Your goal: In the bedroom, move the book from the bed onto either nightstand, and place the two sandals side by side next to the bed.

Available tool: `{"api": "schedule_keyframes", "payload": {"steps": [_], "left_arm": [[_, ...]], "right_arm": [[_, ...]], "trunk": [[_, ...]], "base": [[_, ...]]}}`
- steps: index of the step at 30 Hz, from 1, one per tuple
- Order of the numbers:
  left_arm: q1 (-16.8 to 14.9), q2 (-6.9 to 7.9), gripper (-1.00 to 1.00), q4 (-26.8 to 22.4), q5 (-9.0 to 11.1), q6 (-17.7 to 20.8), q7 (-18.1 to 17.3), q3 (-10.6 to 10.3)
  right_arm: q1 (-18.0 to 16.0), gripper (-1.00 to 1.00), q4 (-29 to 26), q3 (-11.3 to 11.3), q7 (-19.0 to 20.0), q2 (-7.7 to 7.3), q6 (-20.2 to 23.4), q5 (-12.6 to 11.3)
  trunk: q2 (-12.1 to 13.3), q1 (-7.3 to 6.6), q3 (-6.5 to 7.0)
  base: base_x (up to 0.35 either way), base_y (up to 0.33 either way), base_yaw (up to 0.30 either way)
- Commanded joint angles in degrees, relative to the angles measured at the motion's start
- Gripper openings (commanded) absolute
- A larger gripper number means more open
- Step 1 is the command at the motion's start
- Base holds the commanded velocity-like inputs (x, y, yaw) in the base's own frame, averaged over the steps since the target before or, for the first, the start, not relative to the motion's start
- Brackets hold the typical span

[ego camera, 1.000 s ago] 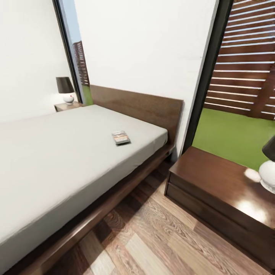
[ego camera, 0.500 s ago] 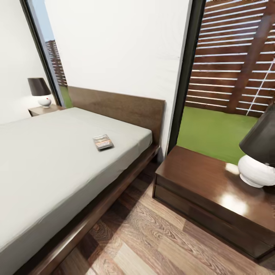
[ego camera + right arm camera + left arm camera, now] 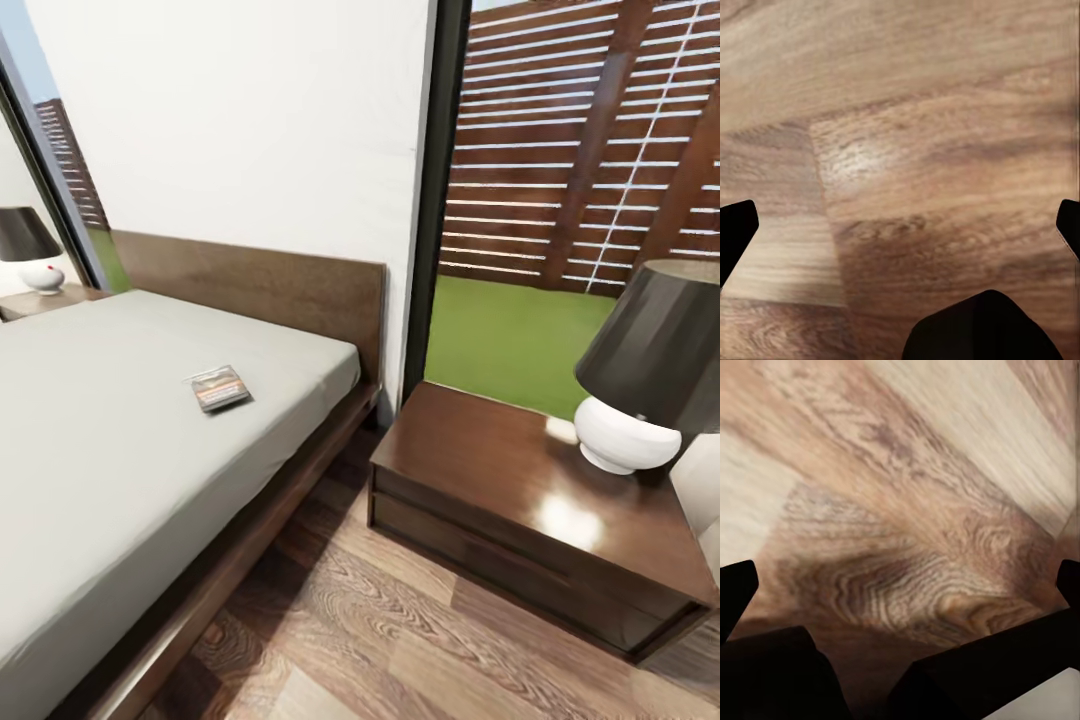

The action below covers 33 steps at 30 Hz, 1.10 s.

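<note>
**Facing the bed with the book untouched and both arms hanging low**

Lying flat on the light-grey mattress at the left centre of the head view, the book (image 3: 219, 388) sits near the mattress edge, on the bed (image 3: 250, 280) whose dark headboard runs across the middle of the frame. At lower right stands 1 nightstand (image 3: 480, 470), glossy and dark, carrying a table lamp (image 3: 650, 370) on its far right portion. A 2nd lamp (image 3: 25, 245) shows at the far left edge.

Risks, as I judge them: the book is thin and flat on a soft surface, so a pinch from above could slide it rather than lift it. The lamp crowds the nightstand top, and a careless placing motion could knock it; the bare left part of the top looks the safer landing spot. The narrow strip of wood floor (image 3: 400, 630) between bed frame and nightstand leaves little room for the base, so a bump against either is possible.

Both arms appear to point downward. The left gripper (image 3: 900, 585) looks straight at floor planks, fingers spread wide at the frame's 2 sides, nothing between them. The right gripper (image 3: 900, 225) does likewise, fingertips far apart and empty.
</note>
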Motion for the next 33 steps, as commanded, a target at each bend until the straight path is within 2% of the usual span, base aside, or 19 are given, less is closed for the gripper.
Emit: {"api": "schedule_keyframes", "payload": {"steps": [1,33], "left_arm": [[0.01,0.03,1.0,-0.09,0.61,0.54,-0.2,-0.37],[0.01,0.11,1.0,-0.09,0.52,0.5,-0.2,-0.51]], "right_arm": [[-0.09,1.0,0.2,0.32,0.38,0.01,0.26,-0.62],[-0.09,1.0,0.2,0.15,0.36,1.02,0.26,-0.7]], "trunk": [[-0.02,0.0,-0.05],[-0.02,0.0,-0.05]], "base": [[0.1,0.0,-0.263],[0.015,0.0,-0.262]]}}
